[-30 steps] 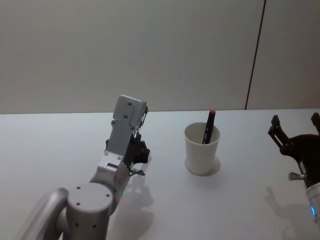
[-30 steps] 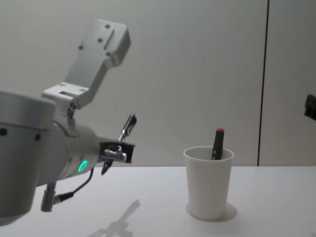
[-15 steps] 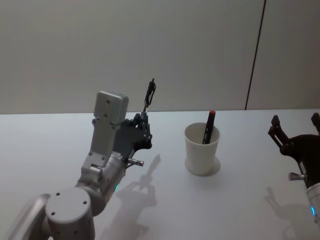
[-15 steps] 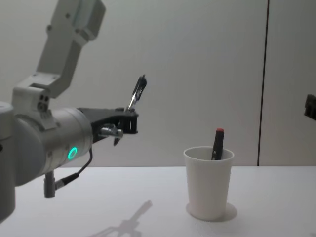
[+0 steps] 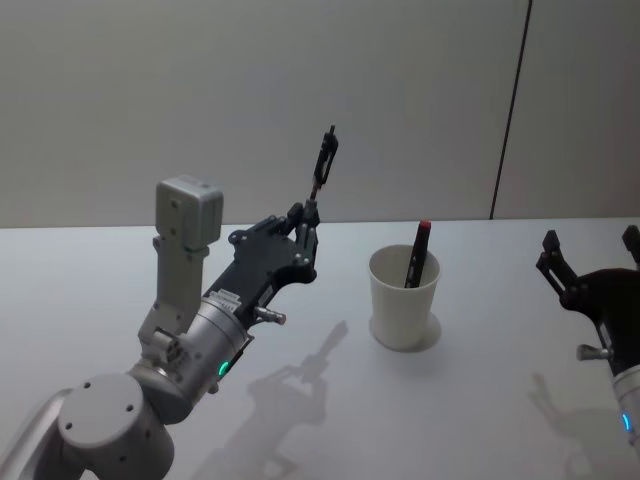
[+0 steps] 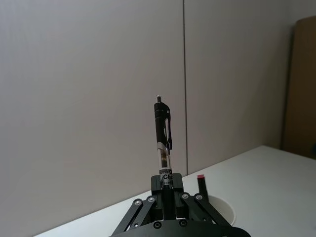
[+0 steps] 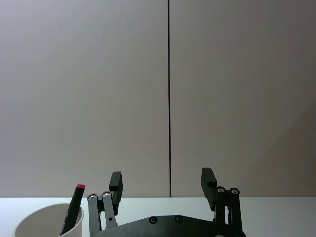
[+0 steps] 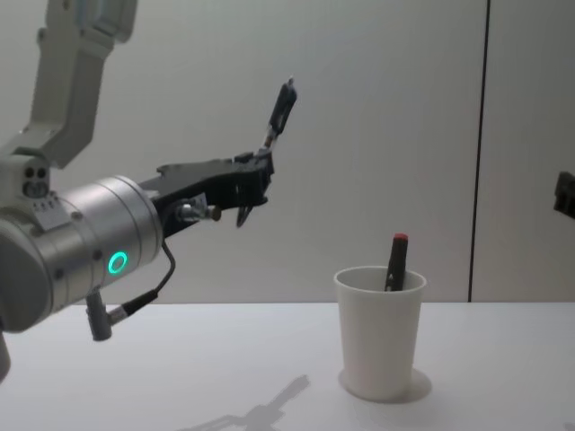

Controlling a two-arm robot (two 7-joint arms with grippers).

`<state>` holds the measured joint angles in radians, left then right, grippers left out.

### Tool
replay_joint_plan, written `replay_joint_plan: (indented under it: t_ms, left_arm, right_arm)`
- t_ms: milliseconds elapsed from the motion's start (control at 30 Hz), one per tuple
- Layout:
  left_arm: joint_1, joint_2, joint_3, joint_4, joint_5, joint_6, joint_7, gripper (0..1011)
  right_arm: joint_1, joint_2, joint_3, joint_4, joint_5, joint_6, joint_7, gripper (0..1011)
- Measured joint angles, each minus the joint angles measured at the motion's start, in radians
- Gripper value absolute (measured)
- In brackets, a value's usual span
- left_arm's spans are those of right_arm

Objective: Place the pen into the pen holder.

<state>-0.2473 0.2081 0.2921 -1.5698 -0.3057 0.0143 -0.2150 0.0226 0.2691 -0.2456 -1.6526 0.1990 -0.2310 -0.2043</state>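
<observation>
My left gripper [image 5: 305,228] is shut on the lower end of a black click pen [image 5: 323,165], which points up and tilts slightly. It hangs high above the table, to the left of the pen holder [image 5: 403,300], a white paper cup. The chest view shows the pen [image 8: 280,110] and the left gripper [image 8: 259,175] well above and left of the cup [image 8: 379,332]. In the left wrist view the pen [image 6: 163,143] rises from the gripper [image 6: 167,190]. A red-tipped marker [image 5: 417,255] stands in the cup. My right gripper [image 5: 590,242] stays open at the right edge.
The white table [image 5: 480,400] stretches around the cup, with a plain grey wall behind. A dark vertical seam [image 5: 510,110] runs down the wall at the right. The right wrist view shows the cup's rim [image 7: 34,224] and the marker [image 7: 73,207].
My left arm has lifted the pen off the table level and swung it up and right, closer to the cup. The right arm has not moved.
</observation>
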Motion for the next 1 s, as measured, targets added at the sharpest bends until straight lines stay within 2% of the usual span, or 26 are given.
replay_joint_plan:
  t_ms: [100,133,233,267,367,433,467,567,600,767,1000]
  left_arm:
    - [-0.009,0.005,-0.007,0.019,-0.034,-0.038,-0.073,136]
    - [-0.009,0.005,-0.007,0.019,-0.034,-0.038,-0.073,137]
    - [-0.018,0.008,-0.012,0.041,-0.063,-0.067,-0.138,137]
    - [-0.018,0.008,-0.012,0.041,-0.063,-0.067,-0.138,137]
    - [-0.03,0.012,-0.016,0.062,-0.087,-0.091,-0.208,137]
    - [-0.033,0.013,-0.017,0.066,-0.09,-0.095,-0.221,137]
    - [-0.04,0.015,-0.019,0.079,-0.099,-0.107,-0.265,136]
    - [-0.052,0.018,-0.021,0.098,-0.103,-0.119,-0.319,137]
    - [-0.052,0.018,-0.021,0.098,-0.103,-0.119,-0.319,137]
    - [-0.076,0.025,-0.023,0.131,-0.091,-0.143,-0.423,136]
    - [-0.094,0.03,-0.021,0.162,-0.07,-0.169,-0.503,137]
  right_arm:
    - [0.0,0.0,0.0,0.0,0.0,0.0,0.0,1002]
    - [0.0,0.0,0.0,0.0,0.0,0.0,0.0,1001]
    - [0.0,0.0,0.0,0.0,0.0,0.0,0.0,1002]
    - [0.0,0.0,0.0,0.0,0.0,0.0,0.0,1002]
    - [0.0,0.0,0.0,0.0,0.0,0.0,0.0,1002]
    - [0.0,0.0,0.0,0.0,0.0,0.0,0.0,1002]
    - [0.0,0.0,0.0,0.0,0.0,0.0,0.0,1002]
    - [0.0,0.0,0.0,0.0,0.0,0.0,0.0,1002]
    - [0.0,0.0,0.0,0.0,0.0,0.0,0.0,1002]
    - [0.0,0.0,0.0,0.0,0.0,0.0,0.0,1001]
    - [0.0,0.0,0.0,0.0,0.0,0.0,0.0,1002]
